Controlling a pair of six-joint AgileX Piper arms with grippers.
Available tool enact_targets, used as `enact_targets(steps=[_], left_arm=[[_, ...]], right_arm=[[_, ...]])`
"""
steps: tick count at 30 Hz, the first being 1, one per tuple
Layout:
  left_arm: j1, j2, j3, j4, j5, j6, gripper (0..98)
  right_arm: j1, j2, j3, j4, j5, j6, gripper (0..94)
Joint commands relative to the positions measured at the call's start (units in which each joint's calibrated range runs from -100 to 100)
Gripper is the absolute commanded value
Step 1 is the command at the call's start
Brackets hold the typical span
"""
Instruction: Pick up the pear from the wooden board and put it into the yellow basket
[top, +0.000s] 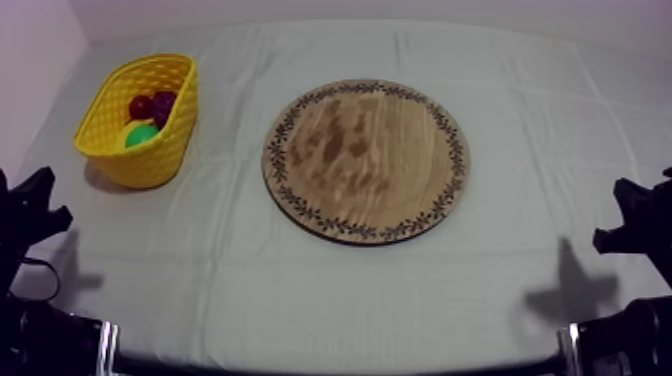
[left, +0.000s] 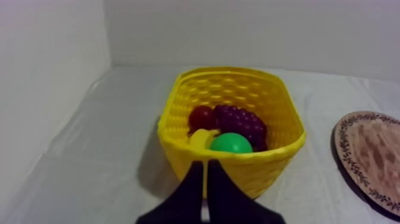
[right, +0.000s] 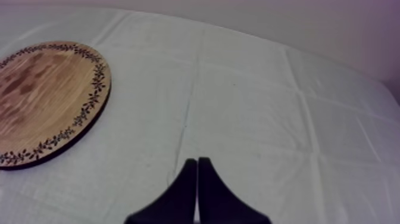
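Both end effectors (left: 205, 163) (right: 197, 160) closed empty, yellow basket (left: 250, 174) holds pear (left: 231, 145), grapes (left: 241, 121), small red fruit (left: 200, 117)

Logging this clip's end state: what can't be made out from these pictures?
Left wrist view: the front wall of the yellow basket hides all but the rounded top of the green fruit, so its kind is unsure.
Same view: that wall hides most of a yellow piece beside it.
Both wrist views: the picture edge cuts off the wooden board.

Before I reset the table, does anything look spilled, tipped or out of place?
Nothing stands out: the basket stands upright with the pear inside, and the board lies flat.
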Motion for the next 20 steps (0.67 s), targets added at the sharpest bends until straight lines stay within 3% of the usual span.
enact_targets(steps=[1, 20], left_arm=[[-0.1, -0.12, 0.01, 0.43, 0.03, -0.05, 0.0], [0.3, -0.25, -0.6, 0.88, 5.89, -0.69, 0.0]], right_arm=[[0.04, -0.05, 0.05, 0.02, -0.05, 0.0, 0.5], [0.02, -0.05, 0.05, 0.02, -0.05, -0.01, 0.5]])
